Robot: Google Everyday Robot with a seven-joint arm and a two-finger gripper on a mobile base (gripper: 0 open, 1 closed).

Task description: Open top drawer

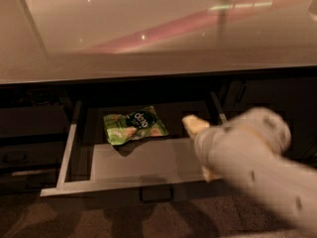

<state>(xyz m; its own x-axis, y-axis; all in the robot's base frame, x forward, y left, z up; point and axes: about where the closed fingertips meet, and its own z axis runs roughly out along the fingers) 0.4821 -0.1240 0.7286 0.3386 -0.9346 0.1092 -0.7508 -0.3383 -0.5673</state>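
The top drawer (124, 184) stands pulled out below the counter. Its pale side rails (68, 152), grey inner floor (148, 160) and loop handle (156, 193) on the front edge are all in view. My gripper (202, 149) is over the drawer's right end, apart from the handle and to its right. Its yellowish fingertips (193, 125) stand apart, and it is open and holds nothing. The pale arm (257, 162) comes in from the lower right and hides the drawer's right front corner.
A green snack bag (134, 125) lies at the back of the drawer floor. A glossy beige countertop (148, 33) overhangs the drawer. Slimmer dark drawer fronts (27, 155) sit to the left, and a dark cabinet front (277, 93) to the right.
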